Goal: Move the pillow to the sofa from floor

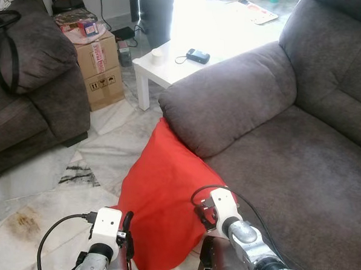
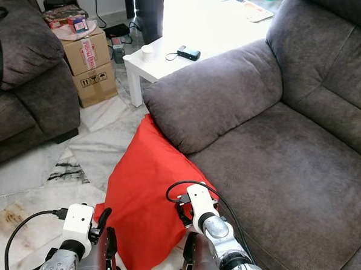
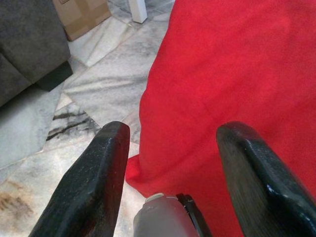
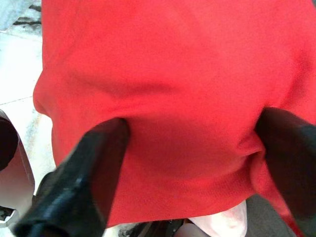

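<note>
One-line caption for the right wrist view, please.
Right gripper with jaws spread wide, fingertips pressing into the red pillow near its lower edge, pale marble floor beside it.

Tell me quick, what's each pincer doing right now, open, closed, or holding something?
Left pincer: open, poised at the red pillow's lower edge, not gripping.
Right pincer: open wide, fingers pressed against the pillow, not yet closed.

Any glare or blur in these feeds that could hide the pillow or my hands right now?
Left eye and right eye views: window glare washes out the white table top; the red pillow stays evenly lit and sharp. Left wrist view: left hand fingers soft from closeness, pillow edge clear. Right wrist view: right hand fingers blurred, pressing into the pillow fabric.
</note>
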Tool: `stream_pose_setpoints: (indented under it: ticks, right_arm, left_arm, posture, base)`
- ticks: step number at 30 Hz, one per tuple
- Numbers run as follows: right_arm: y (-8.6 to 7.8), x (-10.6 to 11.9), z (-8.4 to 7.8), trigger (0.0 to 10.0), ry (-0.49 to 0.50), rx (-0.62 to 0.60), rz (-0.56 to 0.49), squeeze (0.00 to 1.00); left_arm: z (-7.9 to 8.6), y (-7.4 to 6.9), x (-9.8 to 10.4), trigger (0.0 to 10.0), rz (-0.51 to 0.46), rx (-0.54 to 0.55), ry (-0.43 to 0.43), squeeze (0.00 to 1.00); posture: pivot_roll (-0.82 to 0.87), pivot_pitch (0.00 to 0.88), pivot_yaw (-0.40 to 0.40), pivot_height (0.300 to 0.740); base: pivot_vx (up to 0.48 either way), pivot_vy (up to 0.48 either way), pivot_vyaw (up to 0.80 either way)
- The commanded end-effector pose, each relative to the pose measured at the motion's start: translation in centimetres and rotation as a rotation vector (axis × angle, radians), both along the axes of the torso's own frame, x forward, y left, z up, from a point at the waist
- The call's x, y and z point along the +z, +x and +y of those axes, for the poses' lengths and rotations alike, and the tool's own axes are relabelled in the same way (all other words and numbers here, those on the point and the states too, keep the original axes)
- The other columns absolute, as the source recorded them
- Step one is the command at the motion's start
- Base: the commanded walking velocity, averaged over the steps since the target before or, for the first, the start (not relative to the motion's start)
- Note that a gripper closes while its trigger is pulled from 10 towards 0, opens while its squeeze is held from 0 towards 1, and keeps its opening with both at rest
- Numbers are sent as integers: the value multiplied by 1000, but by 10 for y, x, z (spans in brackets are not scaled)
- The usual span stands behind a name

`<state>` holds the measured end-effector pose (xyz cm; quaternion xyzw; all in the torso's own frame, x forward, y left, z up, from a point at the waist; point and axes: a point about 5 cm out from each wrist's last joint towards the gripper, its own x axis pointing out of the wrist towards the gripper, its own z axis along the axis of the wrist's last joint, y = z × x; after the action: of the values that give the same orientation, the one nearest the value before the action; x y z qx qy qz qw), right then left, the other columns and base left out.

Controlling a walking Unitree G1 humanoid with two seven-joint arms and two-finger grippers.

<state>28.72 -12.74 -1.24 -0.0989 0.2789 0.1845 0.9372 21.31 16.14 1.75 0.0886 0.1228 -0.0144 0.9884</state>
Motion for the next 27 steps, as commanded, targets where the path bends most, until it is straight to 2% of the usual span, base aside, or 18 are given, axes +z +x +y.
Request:
stream_pose_setpoints:
  ticks: [1,27]
  right_arm:
    - [-3,-3,3,0,19,9,15,0]
    - [-3,-4,2,0,16,-13,39,0]
  left_arm:
    - [-1,-5,-4,10000,27,-5,17,0]
    - [1,-2,-3,10000,25,2,30,0]
  posture:
    - [136,169,-70,600]
    - [139,164,-75,600]
  base:
    - [0,0,0]
    - [0,0,0]
